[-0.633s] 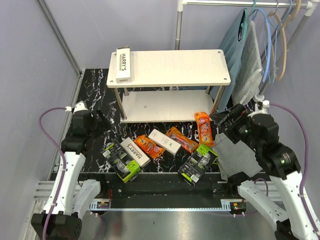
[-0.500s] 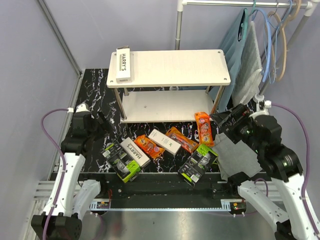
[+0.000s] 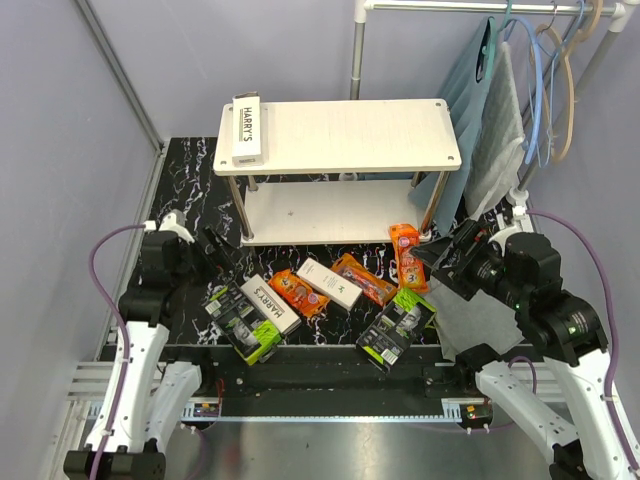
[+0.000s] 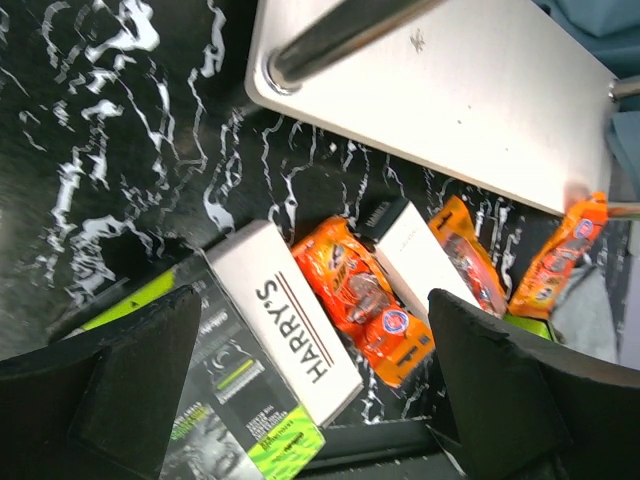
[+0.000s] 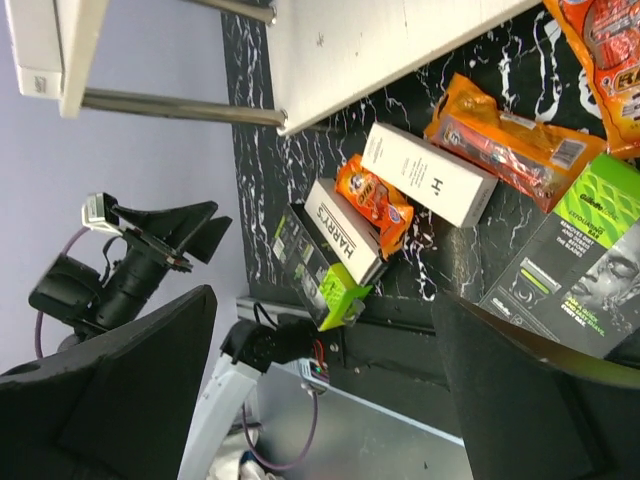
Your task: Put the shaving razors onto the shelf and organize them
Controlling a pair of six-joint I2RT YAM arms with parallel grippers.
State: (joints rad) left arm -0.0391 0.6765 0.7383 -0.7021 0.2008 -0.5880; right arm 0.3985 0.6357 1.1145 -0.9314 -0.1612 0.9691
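Pincer left (image 3: 212, 245): spread wide, nothing between fingers, hanging low over black marbled surface (image 3: 190, 170) near front left leg of shelf (image 3: 340, 135), aimed at pile below. Pincer right (image 3: 437, 252): also spread wide, empty, pointing toward orange pack (image 3: 406, 257) beside shelf's front right leg. Likely next pick, being nearest. Wide spread probably meant to clear a pack's width ahead of a grasp.

Shelf contents: top board carrying one white HARRY'S box (image 3: 246, 130) only, laid lengthwise along left edge, probably to start a tidy row and leave room for more. Lower board (image 3: 330, 212): nothing on it in these views.

Other shaving razors loose on surface in front of shelf, none sorted:
- second HARRY'S box (image 3: 270, 303) touching black-and-green blister pack (image 3: 243, 325) at front left
- second orange pack (image 3: 298, 292) wedged between that box and plain white box (image 3: 329, 284)
- third orange pack (image 3: 364, 279) just right of plain white box
- second blister pack (image 3: 397, 326) at front right, near surface edge

Mixed angles throughout, so judged dumped rather than arranged. Grey cloth (image 3: 480, 315) under right arm, no part of job. Task judged early: one of eight packs on shelf.
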